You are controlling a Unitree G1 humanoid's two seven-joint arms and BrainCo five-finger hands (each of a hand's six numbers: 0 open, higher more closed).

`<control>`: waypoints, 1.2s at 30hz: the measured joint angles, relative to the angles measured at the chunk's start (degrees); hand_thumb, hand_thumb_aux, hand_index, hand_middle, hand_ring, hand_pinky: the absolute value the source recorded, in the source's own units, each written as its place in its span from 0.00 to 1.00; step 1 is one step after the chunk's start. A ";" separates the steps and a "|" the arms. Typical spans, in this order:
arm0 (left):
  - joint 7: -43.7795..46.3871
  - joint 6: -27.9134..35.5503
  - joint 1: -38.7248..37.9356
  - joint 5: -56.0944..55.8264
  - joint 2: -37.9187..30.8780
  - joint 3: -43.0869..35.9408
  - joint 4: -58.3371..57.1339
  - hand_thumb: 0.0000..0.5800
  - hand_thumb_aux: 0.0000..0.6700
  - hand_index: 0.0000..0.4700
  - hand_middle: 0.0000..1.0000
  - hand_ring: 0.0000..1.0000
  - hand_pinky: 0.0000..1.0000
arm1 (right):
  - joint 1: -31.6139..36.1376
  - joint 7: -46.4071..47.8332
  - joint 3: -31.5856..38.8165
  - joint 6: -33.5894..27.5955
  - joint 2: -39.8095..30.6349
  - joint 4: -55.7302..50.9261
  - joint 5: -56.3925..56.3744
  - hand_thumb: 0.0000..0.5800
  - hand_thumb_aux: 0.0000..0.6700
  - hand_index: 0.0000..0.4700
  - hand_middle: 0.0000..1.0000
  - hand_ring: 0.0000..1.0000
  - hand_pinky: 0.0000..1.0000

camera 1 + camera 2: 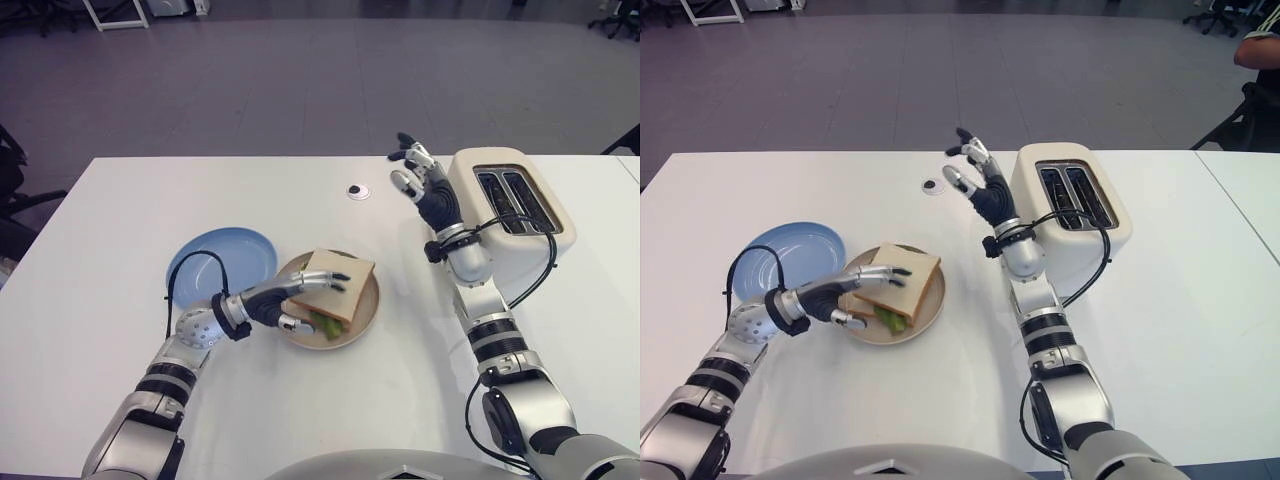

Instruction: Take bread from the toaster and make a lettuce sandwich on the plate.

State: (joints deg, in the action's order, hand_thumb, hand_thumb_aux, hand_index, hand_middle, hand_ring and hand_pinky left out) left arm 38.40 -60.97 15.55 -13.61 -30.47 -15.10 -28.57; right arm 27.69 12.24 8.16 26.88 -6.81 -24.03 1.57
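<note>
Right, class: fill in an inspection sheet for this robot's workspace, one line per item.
Surface: white table, no spills seen.
Job's things: sandwich, lettuce showing, on tan plate; toaster at right, slots look empty.
Clutter: blue plate left of tan plate; small round object further back.
Robot hands: left robot hand open over sandwich; right robot hand raised, open, beside toaster.
Cables: black loop at left wrist, over blue plate; black cable from right wrist, across toaster front.
Surroundings: grey floor, chairs at edges.
</note>
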 measured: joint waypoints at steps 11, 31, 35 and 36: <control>37.82 8.51 -15.42 -26.60 -9.22 -2.83 20.63 1.00 1.00 1.00 1.00 1.00 1.00 | -15.62 37.46 12.86 -4.77 -13.78 22.47 -13.05 1.00 1.00 1.00 1.00 1.00 1.00; 9.81 3.83 -2.14 21.57 -2.89 0.36 -8.07 1.00 1.00 1.00 1.00 1.00 1.00 | -16.78 46.09 18.91 -2.33 -18.68 11.64 -1.91 1.00 1.00 1.00 1.00 1.00 1.00; -3.77 3.46 1.72 29.22 -0.55 1.15 -13.13 1.00 1.00 1.00 1.00 1.00 1.00 | -11.31 35.01 16.41 -1.76 -12.00 3.68 1.92 1.00 1.00 1.00 1.00 1.00 1.00; -8.61 3.90 3.26 31.96 0.34 1.22 -14.96 1.00 0.94 0.94 1.00 1.00 1.00 | -10.05 31.32 15.40 -2.05 -10.00 0.61 2.99 1.00 1.00 1.00 1.00 1.00 1.00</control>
State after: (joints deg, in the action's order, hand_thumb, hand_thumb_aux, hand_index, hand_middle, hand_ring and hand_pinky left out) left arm 29.79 -57.07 18.81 18.35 -30.13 -13.88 -43.53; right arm 17.64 43.56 23.56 24.83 -16.82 -23.42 4.56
